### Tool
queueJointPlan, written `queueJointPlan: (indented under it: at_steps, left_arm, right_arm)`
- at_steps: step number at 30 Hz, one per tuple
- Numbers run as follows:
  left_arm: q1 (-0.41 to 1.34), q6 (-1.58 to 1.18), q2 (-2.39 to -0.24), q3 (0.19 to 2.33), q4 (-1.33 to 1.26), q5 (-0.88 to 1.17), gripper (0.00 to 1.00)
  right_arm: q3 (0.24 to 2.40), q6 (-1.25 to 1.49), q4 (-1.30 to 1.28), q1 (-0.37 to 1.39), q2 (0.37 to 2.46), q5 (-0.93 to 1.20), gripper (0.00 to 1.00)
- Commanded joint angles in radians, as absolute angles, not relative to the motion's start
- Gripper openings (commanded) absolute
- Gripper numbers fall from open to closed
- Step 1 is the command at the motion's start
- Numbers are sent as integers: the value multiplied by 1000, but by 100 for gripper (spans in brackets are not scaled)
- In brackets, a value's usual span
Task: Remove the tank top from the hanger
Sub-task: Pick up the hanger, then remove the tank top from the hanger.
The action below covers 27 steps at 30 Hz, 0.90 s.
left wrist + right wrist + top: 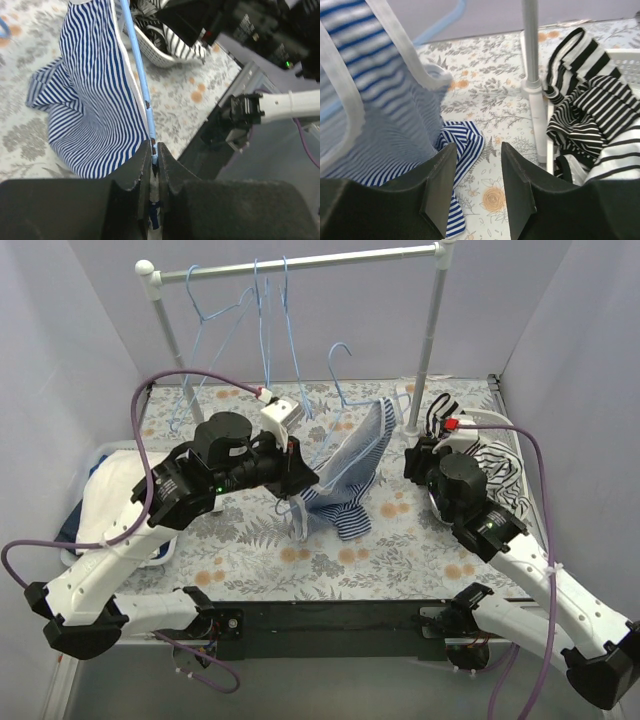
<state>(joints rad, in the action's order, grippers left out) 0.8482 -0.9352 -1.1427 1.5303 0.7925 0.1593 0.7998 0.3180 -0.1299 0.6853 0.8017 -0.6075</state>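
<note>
We see the blue-and-white striped tank top [352,458] draped on the pale blue hanger [143,95] at mid-table, its lower end pooled on the floral cloth [250,550]; our left gripper [155,149] pinches the hanger's wire, jaws tight on it; our right gripper [478,150] hovers just beside the top, jaws apart and holding nothing; the white basket [625,57] of black-striped clothes sits to its right.
</note>
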Motion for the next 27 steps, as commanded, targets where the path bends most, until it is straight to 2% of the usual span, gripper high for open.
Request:
queueJointPlan:
  at_steps: [1, 3, 12, 15, 16, 21, 27]
  left_arm:
    - [851, -966, -1118, 1453, 818, 325, 0]
    - [851, -969, -1106, 1414, 836, 328, 0]
    - [851, -973, -1069, 1329, 813, 230, 0]
    - [851, -974, -1066, 1310, 772, 232, 0]
    - [851, -974, -1069, 1310, 767, 232, 0]
    - [851, -976, -1083, 1305, 764, 247, 0]
    - [850, -989, -1094, 1293, 733, 273, 0]
  right_arm:
    - [891, 304, -65, 632, 862, -407, 47]
    - [907, 302, -46, 588, 887, -297, 45]
    - [908, 296, -28, 568, 916, -134, 43]
    - [910, 324, -49, 566, 971, -46, 38]
    - [907, 325, -54, 569, 980, -37, 35]
    - [884, 325, -40, 569, 960, -51, 35]
    - [879, 327, -40, 569, 973, -28, 40]
